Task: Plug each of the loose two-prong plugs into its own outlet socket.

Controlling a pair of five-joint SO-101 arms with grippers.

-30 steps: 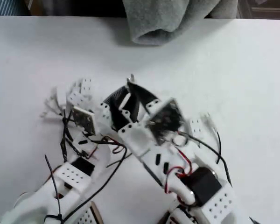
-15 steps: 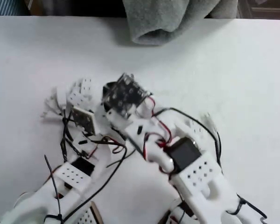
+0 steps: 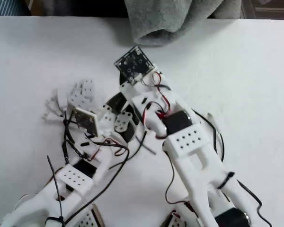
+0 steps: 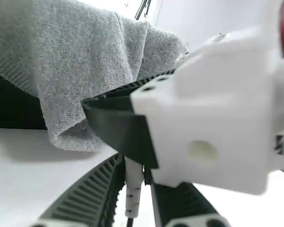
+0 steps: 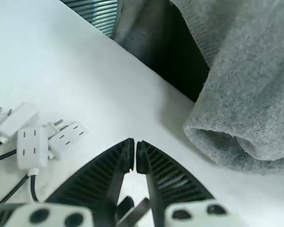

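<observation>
One white plug (image 4: 132, 195) in left pincer (image 4: 134, 172); right pincer (image 5: 135, 155) tips together.

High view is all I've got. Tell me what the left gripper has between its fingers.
Observer: The left gripper is shut on a white plug. The plug's ribbed cord end shows between the fingers.
Operator: Now give me the right gripper.
Observer: The right gripper is shut, tips touching, with nothing between them.
</observation>
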